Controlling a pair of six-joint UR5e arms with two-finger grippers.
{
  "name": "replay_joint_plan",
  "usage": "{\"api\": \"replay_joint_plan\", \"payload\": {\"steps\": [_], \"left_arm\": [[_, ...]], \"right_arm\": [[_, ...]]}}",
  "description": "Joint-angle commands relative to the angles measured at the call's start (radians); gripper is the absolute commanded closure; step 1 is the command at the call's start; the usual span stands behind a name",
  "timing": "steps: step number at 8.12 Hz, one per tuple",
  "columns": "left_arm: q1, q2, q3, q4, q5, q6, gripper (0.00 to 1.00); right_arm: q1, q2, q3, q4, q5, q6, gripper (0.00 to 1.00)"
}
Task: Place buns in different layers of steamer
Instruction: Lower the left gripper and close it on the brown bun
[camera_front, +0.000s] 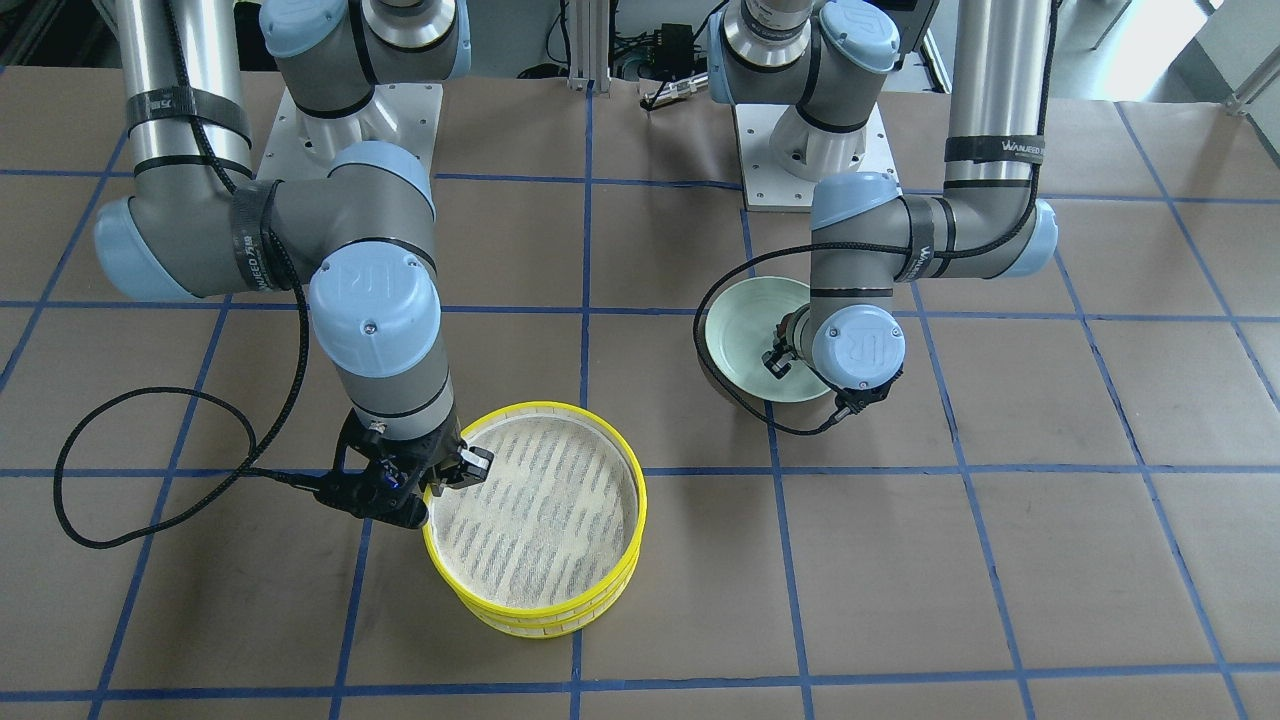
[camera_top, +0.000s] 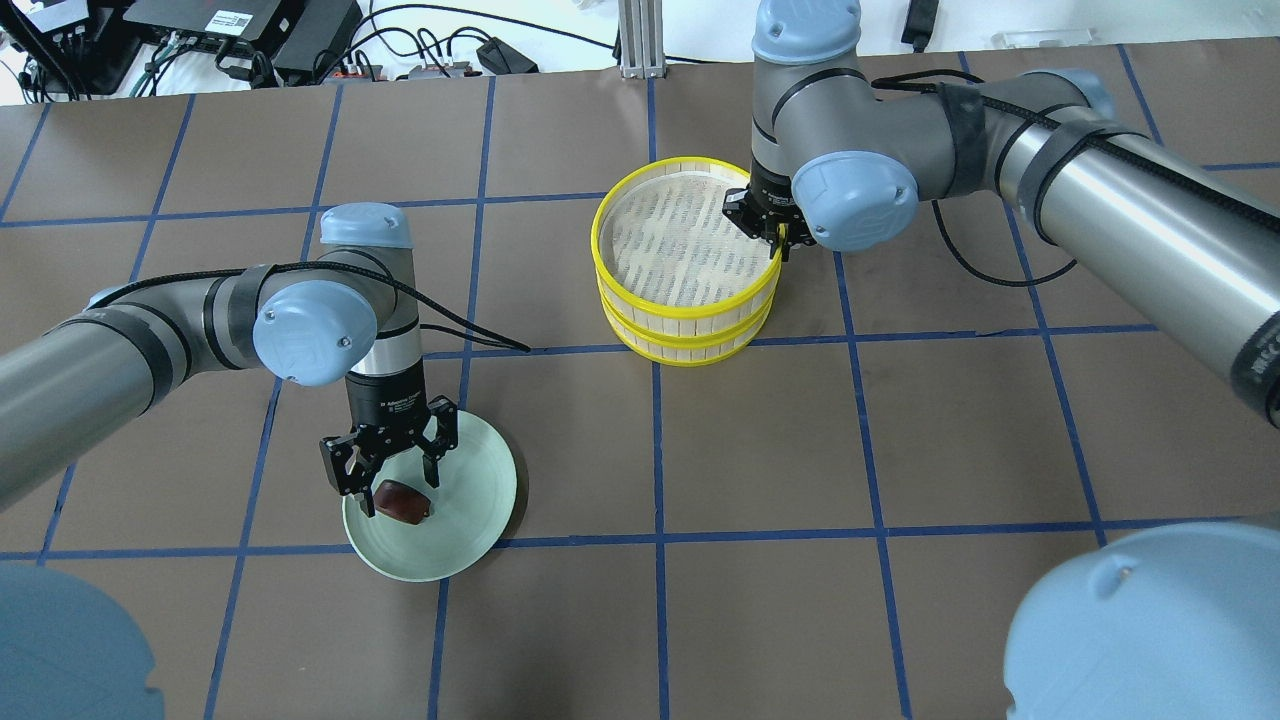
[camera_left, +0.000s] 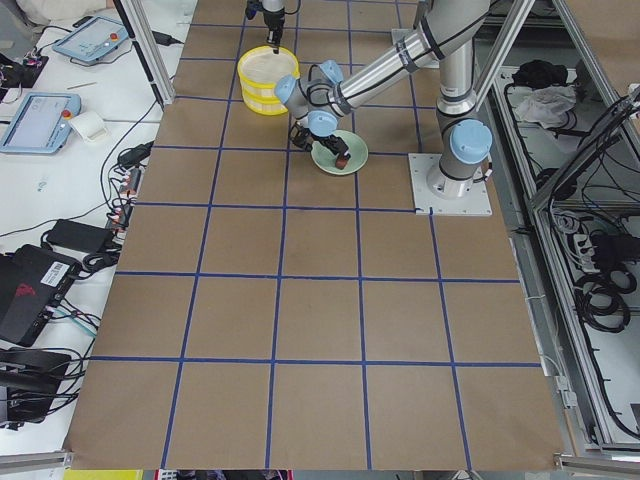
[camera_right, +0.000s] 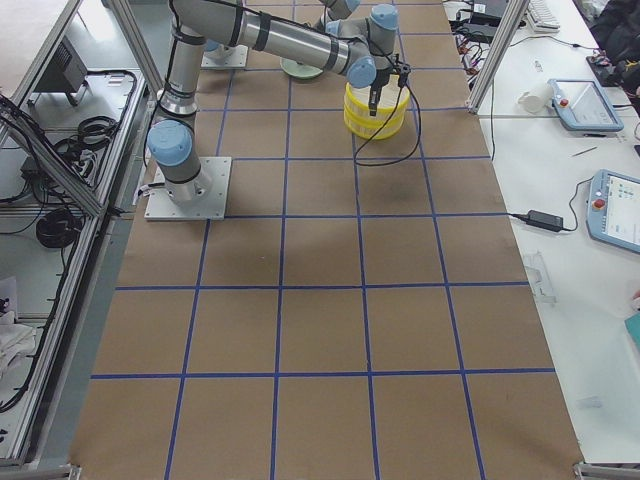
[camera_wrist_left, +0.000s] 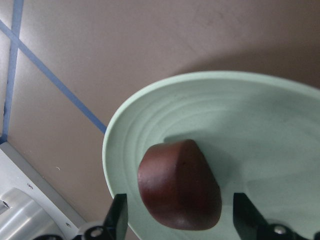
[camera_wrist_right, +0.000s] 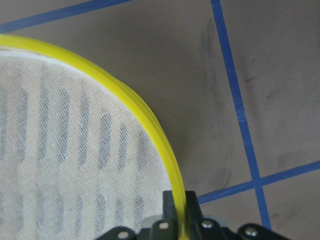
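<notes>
Arm straps (camera_front: 1008, 150) read "WANJEED", the left gripper (camera_top: 393, 487) stands open astride the brown bun (camera_top: 403, 499), and the right gripper (camera_top: 775, 240) clamps the upper tray (camera_top: 640, 190) rim, well inside the counter (camera_top: 900, 450) edges.

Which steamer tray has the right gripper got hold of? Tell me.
The top tray, stacked on the lower tray: the right gripper pinches its yellow rim.

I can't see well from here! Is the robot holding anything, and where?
The right gripper pinches the top steamer tray by its yellow rim. The left gripper is open around the brown bun, not gripping.
</notes>
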Motion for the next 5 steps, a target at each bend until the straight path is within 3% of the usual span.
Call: {"api": "replay_joint_plan", "payload": {"steps": [1,2,4,5], "left_arm": [[0.002,-0.003,0.009,0.002,-0.001,0.000,0.66],[0.000,-0.003,0.015,0.005,-0.003,0.000,0.95],[0.000,-0.003,0.050,0.011,-0.009,0.004,1.00],[0.000,0.007,0.091,0.009,-0.015,0.004,1.00]], "right_arm": [[0.000,0.000,0.000,-0.008,0.000,-0.015,0.35],[0.000,-0.003,0.000,-0.008,0.000,-0.014,0.22],[-0.005,-0.035,-0.018,-0.017,0.001,-0.047,0.08],[-0.011,-0.079,-0.020,-0.009,-0.008,-0.125,0.07]]}}
